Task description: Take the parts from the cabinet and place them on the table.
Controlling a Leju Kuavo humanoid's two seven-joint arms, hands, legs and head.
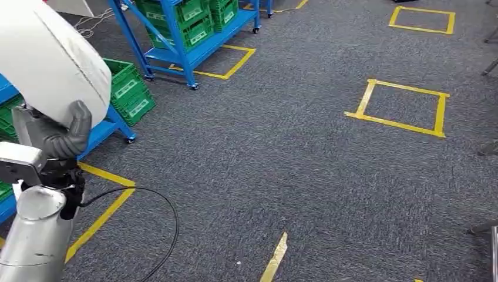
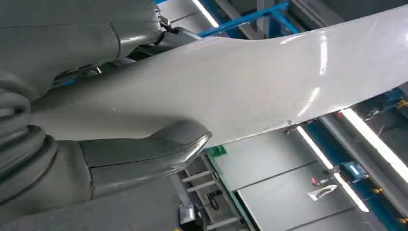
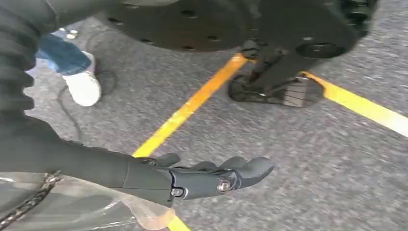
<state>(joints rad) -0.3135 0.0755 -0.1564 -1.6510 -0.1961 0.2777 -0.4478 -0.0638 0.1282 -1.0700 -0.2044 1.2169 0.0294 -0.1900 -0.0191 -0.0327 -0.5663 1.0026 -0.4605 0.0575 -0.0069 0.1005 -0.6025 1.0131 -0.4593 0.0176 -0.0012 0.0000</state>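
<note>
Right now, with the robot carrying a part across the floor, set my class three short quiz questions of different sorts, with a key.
1. True or false: the left hand holds a white panel.
2. What colour are the crates on the blue racks?
3. The right hand is: A) holding a crate, B) empty with fingers apart, C) pressing the tape.

Key: 1 true; 2 green; 3 B.

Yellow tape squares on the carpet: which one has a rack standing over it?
The yellow tape square at top centre; the blue rack overlaps it. The other two squares lie bare.
</note>
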